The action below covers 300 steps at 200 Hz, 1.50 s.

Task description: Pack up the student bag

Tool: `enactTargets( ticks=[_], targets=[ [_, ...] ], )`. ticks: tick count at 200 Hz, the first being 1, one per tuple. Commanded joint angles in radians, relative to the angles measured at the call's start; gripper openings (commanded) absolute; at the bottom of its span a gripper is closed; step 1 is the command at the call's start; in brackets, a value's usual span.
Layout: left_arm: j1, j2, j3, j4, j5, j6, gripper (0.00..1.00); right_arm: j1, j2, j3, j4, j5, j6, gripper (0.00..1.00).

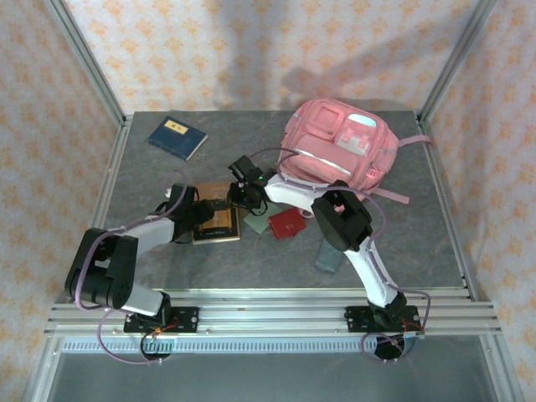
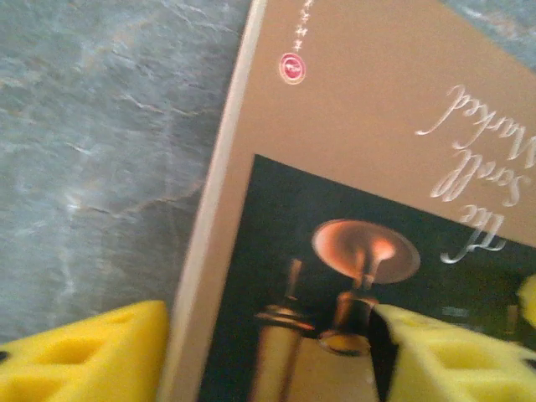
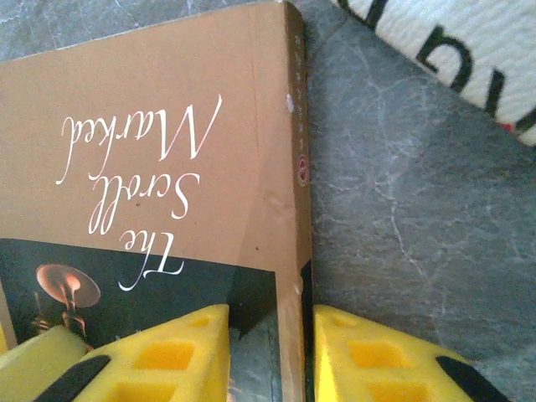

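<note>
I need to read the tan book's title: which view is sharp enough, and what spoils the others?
Right wrist view: tan paperback book sharp, white script title legible, faint sheen across the cover. Left wrist view: soft focus, title cropped, yellow foam fingertips blurred. Top external view: book too small to read.

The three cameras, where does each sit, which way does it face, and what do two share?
Top external: above and behind the arms, looking down on the table, the student bag and a brown book; both arms show, bases nearest.
Left wrist: on the left arm, looking down at the book's cover; its yellow fingers show at the bottom.
Right wrist: on the right arm, looking down at the book's spine; its yellow fingers straddle that edge.
Shared: all three show the same book.
</note>
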Motion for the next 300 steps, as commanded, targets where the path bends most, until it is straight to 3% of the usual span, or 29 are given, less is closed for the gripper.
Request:
enactTargets(
  ticks=[1,37,56,80,147,167,211,226,243,268,300],
  targets=[
    [0.005,0.011,-0.032,0.025,0.032,-0.004,0.51,0.007,-0.04,-0.054,0.133,-0.136,-0.017,0.28],
    [0.006,0.002,-0.079,0.037,0.042,-0.01,0.33,0.0,-0.168,-0.182,0.377,-0.281,0.008,0.29],
    [0.005,0.007,-0.095,0.05,0.047,-0.015,0.31,-0.007,-0.219,-0.271,0.533,-0.369,0.059,0.3],
    [0.005,0.015,-0.098,0.058,0.066,-0.023,0.3,-0.008,-0.241,-0.328,0.608,-0.394,0.079,0.31],
    [0.006,0.025,-0.097,0.072,0.075,-0.029,0.29,-0.007,-0.148,-0.331,0.609,-0.431,0.107,0.32],
    [0.004,0.033,-0.101,0.081,0.08,-0.031,0.28,-0.007,-0.138,-0.316,0.608,-0.454,0.102,0.37],
    [0.004,0.035,-0.103,0.089,0.084,-0.035,0.28,-0.006,-0.077,-0.223,0.429,-0.376,0.048,0.37],
    [0.005,0.036,-0.103,0.089,0.085,-0.035,0.28,-0.005,-0.061,-0.205,0.391,-0.353,0.032,0.3],
    [0.004,0.036,-0.105,0.088,0.082,-0.035,0.28,-0.006,-0.052,-0.206,0.4,-0.369,0.036,0.26],
    [0.004,0.04,-0.106,0.088,0.081,-0.035,0.28,0.002,-0.058,-0.204,0.414,-0.395,0.019,0.37],
    [0.005,0.046,-0.108,0.095,0.084,-0.037,0.28,0.002,-0.06,-0.215,0.464,-0.446,0.038,0.33]
  ],
)
